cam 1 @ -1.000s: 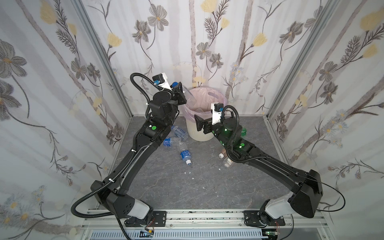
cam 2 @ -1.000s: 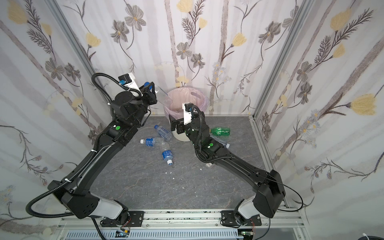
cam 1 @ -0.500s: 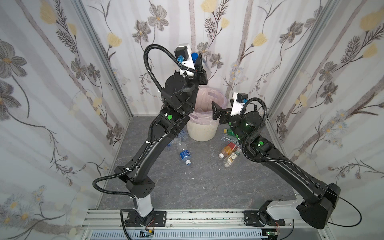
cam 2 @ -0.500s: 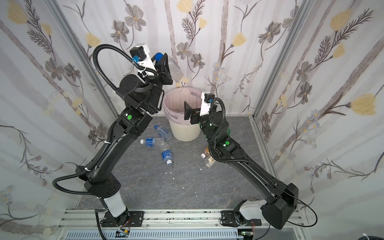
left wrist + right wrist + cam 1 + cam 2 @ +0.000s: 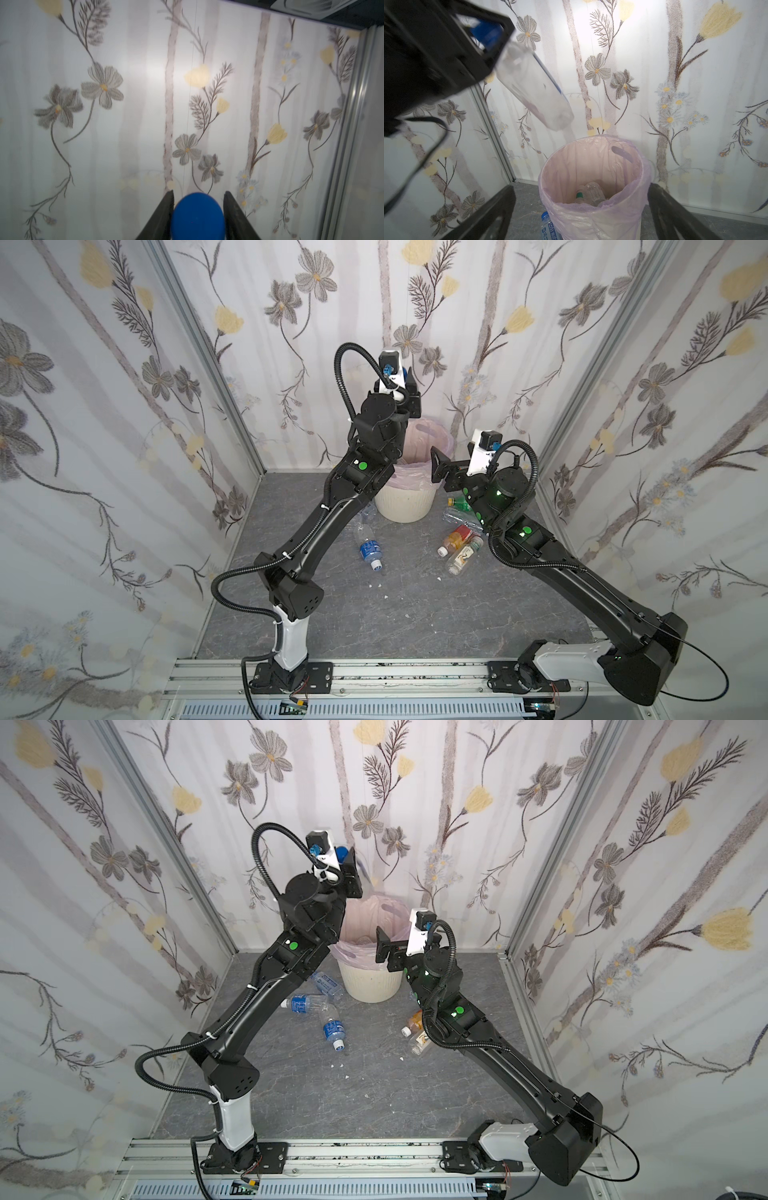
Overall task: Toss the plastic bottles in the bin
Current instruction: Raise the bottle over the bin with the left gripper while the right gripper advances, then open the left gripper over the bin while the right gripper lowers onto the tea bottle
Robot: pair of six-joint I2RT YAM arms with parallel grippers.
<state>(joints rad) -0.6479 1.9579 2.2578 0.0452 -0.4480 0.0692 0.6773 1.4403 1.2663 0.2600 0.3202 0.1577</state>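
Note:
My left gripper [image 5: 351,865] is raised high over the bin [image 5: 370,986], a cream ribbed basket with a pale pink bag. It is shut on a clear plastic bottle [image 5: 533,87] at its blue cap [image 5: 197,216], which sits between both fingers. The bottle's body slants down toward the bin's mouth [image 5: 591,166]. My right gripper [image 5: 440,466] is open and holds nothing, level with the bin's rim on its right side. Its fingers frame the bin in the right wrist view. A few bottles [image 5: 591,193] lie inside the bin.
Blue-labelled bottles [image 5: 330,1027] [image 5: 303,1003] [image 5: 328,982] lie on the grey floor left of the bin, partly under my left arm. Right of it lie an orange bottle [image 5: 455,539], a white-labelled one [image 5: 463,558], a green one [image 5: 457,502] and a clear one [image 5: 457,516]. Flowered walls close in three sides.
My left arm has swung up from the bin's left side to high above its mouth, carrying the bottle. My right arm has drawn back to the right of the bin, uncovering the bottles there.

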